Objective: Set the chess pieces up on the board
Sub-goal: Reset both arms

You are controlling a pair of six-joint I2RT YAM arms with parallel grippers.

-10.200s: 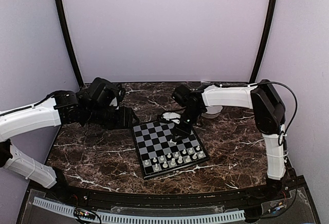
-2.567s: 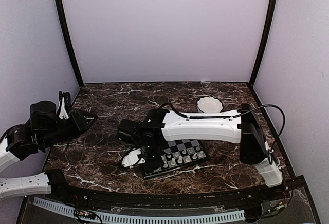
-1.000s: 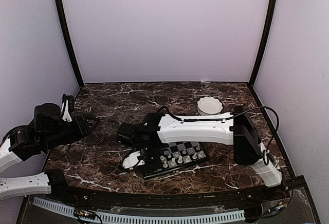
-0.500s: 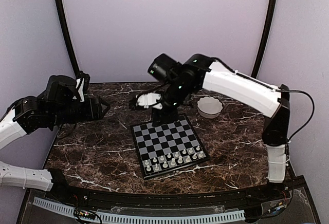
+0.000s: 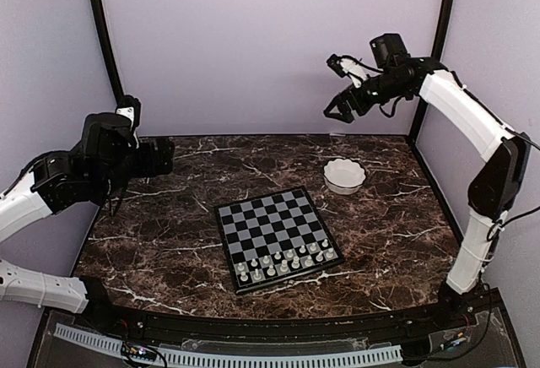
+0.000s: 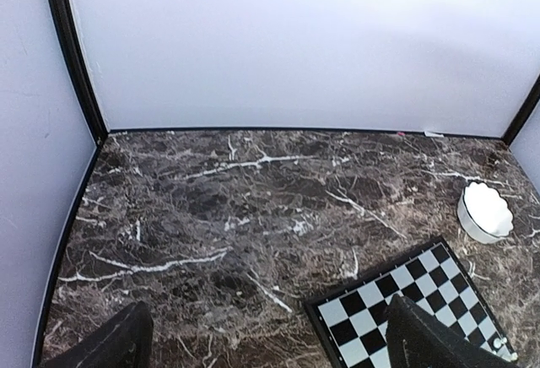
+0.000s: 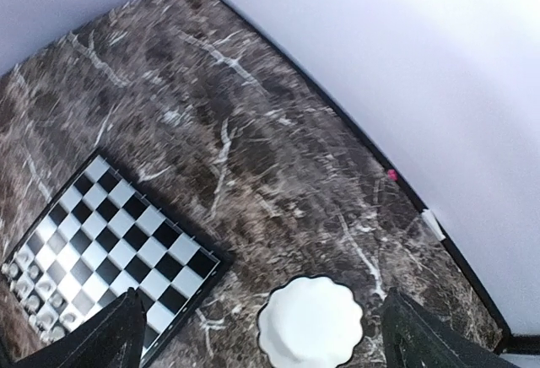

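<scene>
Hovering with jaws spread wide and nothing between them, the left gripper [image 6: 266,347] sits above the table's left edge. The right gripper [image 5: 336,88] is also wide and empty, raised high over the far right corner, well apart from everything.

The cream chess pieces [image 5: 283,262] stand in two tight rows along the near edge of the board [image 5: 272,226]. The rest of its squares are bare. The board lies skewed on the marble table [image 5: 160,241], near its middle and toward the near edge. A white scalloped bowl [image 5: 344,175] sits beyond the board's far right corner and looks empty in the right wrist view.

Judgement: this set looks placed, so the job is likely at or near its end. I can't tell whether each piece is upright and centred; they are too small.

Risks: any return with jaws this wide could clip neighbours, because the rows are so packed, and one toppled piece may knock others. A finger catching the rim could slide the light board on the smooth marble. A low sweep by the right arm could hit the bowl.
</scene>
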